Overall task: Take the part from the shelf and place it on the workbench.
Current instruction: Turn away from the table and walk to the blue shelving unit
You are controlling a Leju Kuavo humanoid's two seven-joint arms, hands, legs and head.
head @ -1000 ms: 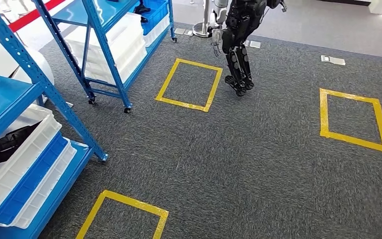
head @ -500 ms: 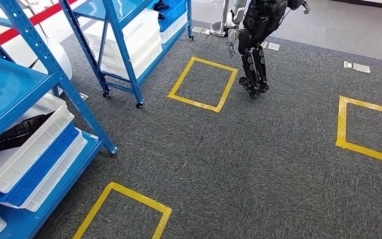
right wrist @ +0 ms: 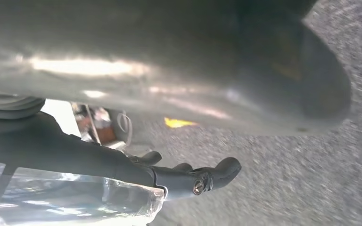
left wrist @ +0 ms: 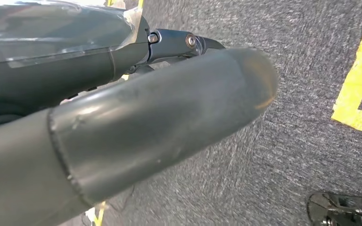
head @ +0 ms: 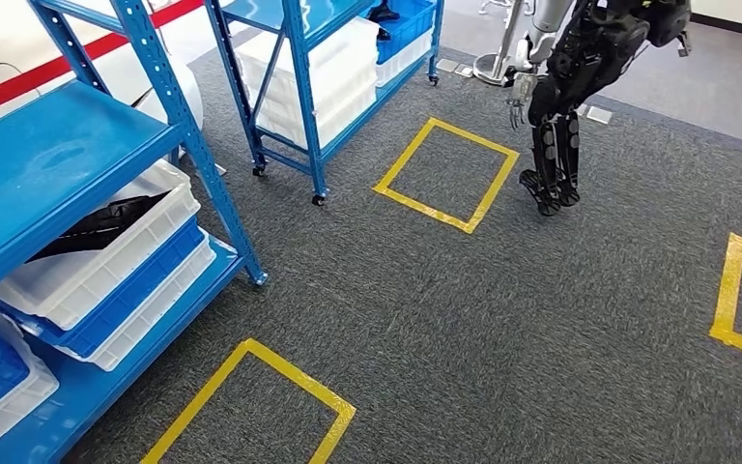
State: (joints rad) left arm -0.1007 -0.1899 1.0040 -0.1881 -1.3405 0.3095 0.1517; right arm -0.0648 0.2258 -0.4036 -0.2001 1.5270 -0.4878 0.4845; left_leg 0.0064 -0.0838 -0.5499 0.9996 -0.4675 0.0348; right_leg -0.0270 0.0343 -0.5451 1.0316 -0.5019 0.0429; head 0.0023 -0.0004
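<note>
The dark part [head: 97, 224] lies long-ways in the white bin [head: 106, 261] on the blue shelf [head: 48, 164], nearer the left hand [left wrist: 136, 122]; right hand [right wrist: 169, 70] also hangs. Fingers' state: cannot tell.

Grey carpet [head: 464, 319] covers the floor, marked with yellow tape squares [head: 447, 174]. A blue metal rack [head: 169, 135] stands at the carpet's left edge, stacked with white and blue bins [head: 106, 280]; a second wheeled rack [head: 299, 87] stands beyond it. A white surface with a red stripe [head: 29, 72] runs behind.
</note>
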